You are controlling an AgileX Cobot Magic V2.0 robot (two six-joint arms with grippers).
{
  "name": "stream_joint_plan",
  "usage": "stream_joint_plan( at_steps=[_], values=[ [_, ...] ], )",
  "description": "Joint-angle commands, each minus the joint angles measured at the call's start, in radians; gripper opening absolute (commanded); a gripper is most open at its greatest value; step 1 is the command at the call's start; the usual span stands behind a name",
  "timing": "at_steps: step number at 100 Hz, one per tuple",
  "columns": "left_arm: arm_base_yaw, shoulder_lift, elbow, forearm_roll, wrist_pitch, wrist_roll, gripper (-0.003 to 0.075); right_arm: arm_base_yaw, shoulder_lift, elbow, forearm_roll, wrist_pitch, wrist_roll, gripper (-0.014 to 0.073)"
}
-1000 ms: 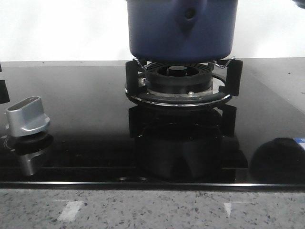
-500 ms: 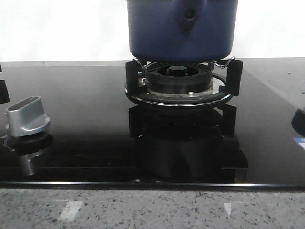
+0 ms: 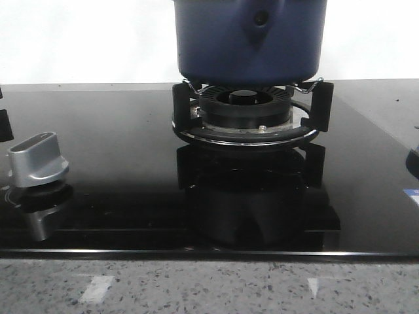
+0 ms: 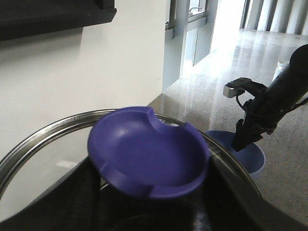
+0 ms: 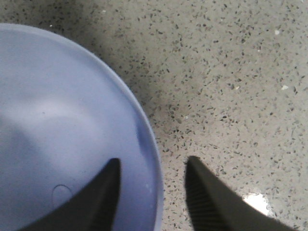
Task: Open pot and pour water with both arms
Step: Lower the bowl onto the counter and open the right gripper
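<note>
Dark-blue pot (image 3: 249,39) seated on the black burner grate (image 3: 252,111) of a glossy black cooktop (image 3: 118,170), handle bracket with its small round hole facing the front camera, upper part cut off by the frame edge. Silver control knob (image 3: 38,159) low on the cooktop's left side, well apart from the grate, mirrored in the glass. Speckled stone bench (image 3: 209,288) along the near edge. In the left wrist view, a round blue lid knob (image 4: 149,151) close to the lens, above a curved steel rim (image 4: 43,134); dark shapes on either side of the knob, so cannot tell whether the left fingers are pinching it or merely beside it. Farther off, the right arm (image 4: 269,106) reaching down to a pale blue bowl (image 4: 250,156) on the speckled counter. In the right wrist view, right gripper (image 5: 154,192) with fingers spread, straddling the bowl's rim, one fingertip (image 5: 103,197) over the inside, the other over the counter outside.
</note>
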State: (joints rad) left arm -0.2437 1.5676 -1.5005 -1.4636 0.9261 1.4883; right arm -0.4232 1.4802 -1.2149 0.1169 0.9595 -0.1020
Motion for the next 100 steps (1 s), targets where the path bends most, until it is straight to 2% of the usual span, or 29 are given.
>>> stream_joint_plan(
  at_steps=[1, 35, 62, 100],
  values=[
    [-0.012, -0.049, -0.035, -0.104, -0.005, -0.001, 0.0191, -0.005, -0.042, -0.048, 0.000, -0.014, 0.000, 0.0398],
    [-0.089, 0.029, -0.035, -0.105, -0.003, -0.001, 0.0191, -0.005, -0.140, -0.180, 0.009, 0.054, 0.000, 0.0395],
    [-0.132, 0.104, -0.035, -0.105, -0.003, 0.033, 0.0191, -0.005, -0.202, -0.191, 0.033, 0.041, 0.000, 0.0395],
    [-0.132, 0.135, -0.035, -0.120, 0.003, 0.056, 0.0191, -0.005, -0.204, -0.191, 0.044, 0.043, 0.000, 0.0395]
  ],
)
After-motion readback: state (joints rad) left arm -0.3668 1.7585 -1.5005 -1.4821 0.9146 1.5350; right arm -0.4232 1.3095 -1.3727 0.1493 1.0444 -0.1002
